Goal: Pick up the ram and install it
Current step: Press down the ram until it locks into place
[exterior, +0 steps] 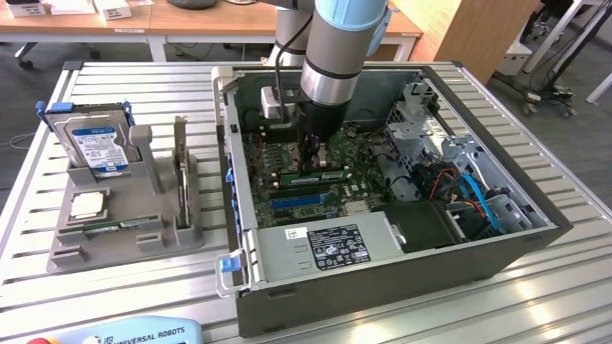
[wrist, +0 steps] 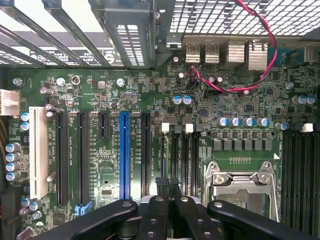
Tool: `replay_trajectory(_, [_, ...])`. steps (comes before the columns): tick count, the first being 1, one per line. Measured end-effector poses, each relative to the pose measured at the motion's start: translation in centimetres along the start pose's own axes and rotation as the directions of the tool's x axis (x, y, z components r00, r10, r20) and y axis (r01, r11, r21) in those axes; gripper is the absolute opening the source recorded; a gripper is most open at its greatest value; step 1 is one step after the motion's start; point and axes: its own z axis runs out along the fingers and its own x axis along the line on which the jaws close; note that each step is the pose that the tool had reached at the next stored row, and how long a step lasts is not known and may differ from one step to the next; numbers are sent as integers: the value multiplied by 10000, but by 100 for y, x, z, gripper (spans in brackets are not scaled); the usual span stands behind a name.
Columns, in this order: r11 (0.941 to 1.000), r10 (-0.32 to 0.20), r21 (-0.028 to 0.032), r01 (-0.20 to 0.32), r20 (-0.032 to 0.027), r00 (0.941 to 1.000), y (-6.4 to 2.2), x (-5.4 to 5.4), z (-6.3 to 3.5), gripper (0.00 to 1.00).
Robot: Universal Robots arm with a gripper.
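Observation:
My gripper (exterior: 308,169) reaches down into the open computer case (exterior: 383,290), over the motherboard (exterior: 287,154). Its black fingers are shut together. A long green ram (exterior: 328,175) stands on edge in the board right at the fingertips; whether they touch or grip it I cannot tell. In the wrist view the shut gripper (wrist: 168,183) hangs over the black memory slots (wrist: 176,150) with white clips, between the blue card slot (wrist: 124,155) and the silver processor socket (wrist: 240,182). A second ram (exterior: 120,228) lies on the grey fixture (exterior: 143,247).
The fixture, on the exterior view's left, also holds a blue-labelled hard drive (exterior: 96,143) and a square silver processor chip (exterior: 88,206). The power supply (exterior: 325,247), drive cage (exterior: 421,118) and blue cables (exterior: 478,197) crowd the case. A teach pendant (exterior: 134,333) lies at the near table edge.

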Motion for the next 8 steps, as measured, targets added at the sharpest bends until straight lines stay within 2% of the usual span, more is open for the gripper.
replay_trajectory(8, [10000, 1, -1, -1, 0, 10000, 0, 0, 12, 10])
